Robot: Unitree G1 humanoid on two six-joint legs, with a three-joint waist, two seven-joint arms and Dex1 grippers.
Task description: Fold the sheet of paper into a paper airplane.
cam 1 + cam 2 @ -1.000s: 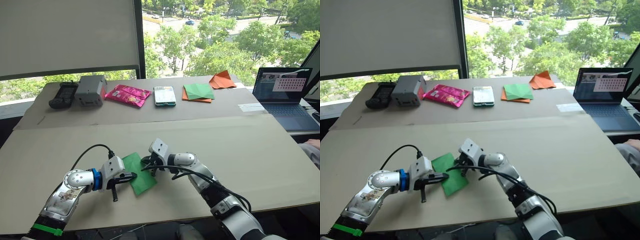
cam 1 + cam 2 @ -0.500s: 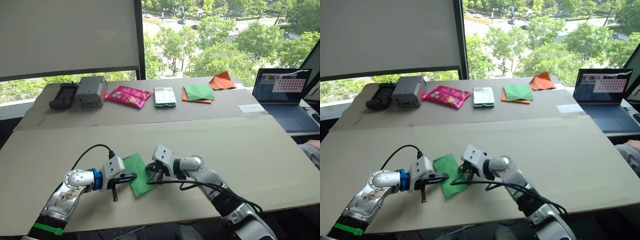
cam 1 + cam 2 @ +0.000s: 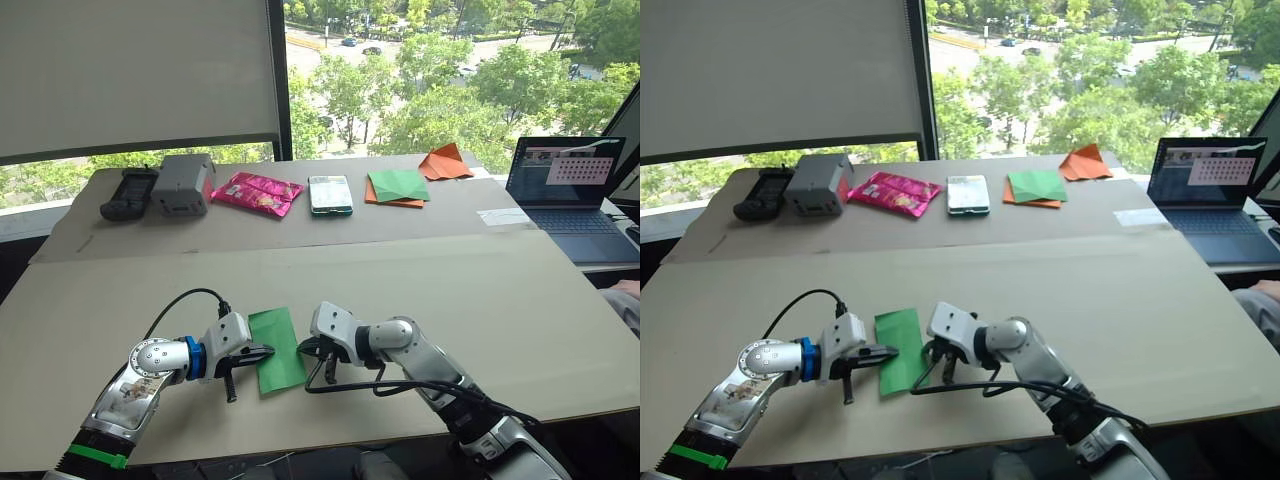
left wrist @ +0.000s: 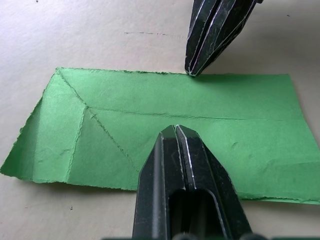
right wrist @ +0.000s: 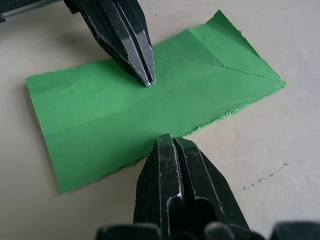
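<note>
1. Left claw [image 3: 262, 352], fingers clenched on nothing, presses its tip onto the left part of the green paper [image 3: 275, 335], pinning it.
2. Paper lies flat near the front of the table [image 3: 520, 300], folded into a strip with a long crease and slanted corner creases. It looks light, thin, floppy, easily torn or slid.
3. Right claw [image 3: 318, 372], clenched and empty, rests at the paper's right edge.
4. Best hold: pin the crease, lift a long edge.
</note>
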